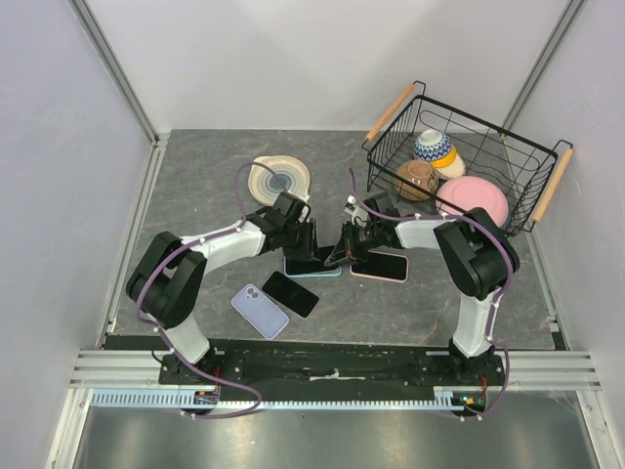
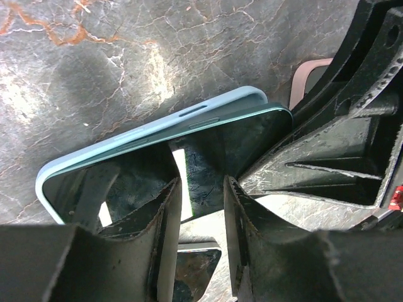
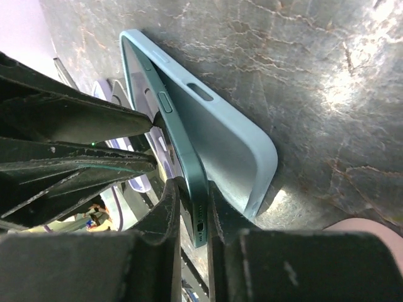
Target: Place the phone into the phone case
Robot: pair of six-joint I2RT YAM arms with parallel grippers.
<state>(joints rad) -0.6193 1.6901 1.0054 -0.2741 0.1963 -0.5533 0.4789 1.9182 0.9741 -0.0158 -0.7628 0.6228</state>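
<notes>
Top external view, listed from the arm bases outward: lavender-backed phone (image 1: 260,311) and black phone (image 1: 290,293), lying flat, touching at one edge. Mid-table, between the two wrists: teal phone case (image 3: 217,135), open side up, with the dark green phone (image 3: 189,173) tilted in it, one short end down in the case and the opposite end raised clear of the rim. Just beside it, on the right: pink-cased phone (image 1: 381,266). Beyond: striped plate (image 1: 278,178), then wire basket (image 1: 532,161) holding bowls. Hazards, judged: pressing down while the phone sits skewed could jam a corner on the rim or lever the case up off the table; the case looks light, and could slide if it is not pinned; a slack pinch would let the raised end drop outside the wall. Right gripper (image 3: 194,220): fingers closed tight on the phone's raised end, holding it at its tilt. Left gripper (image 2: 203,214): fingers slightly apart, gripping nothing, tips over the screen; contact cannot be confirmed.
</notes>
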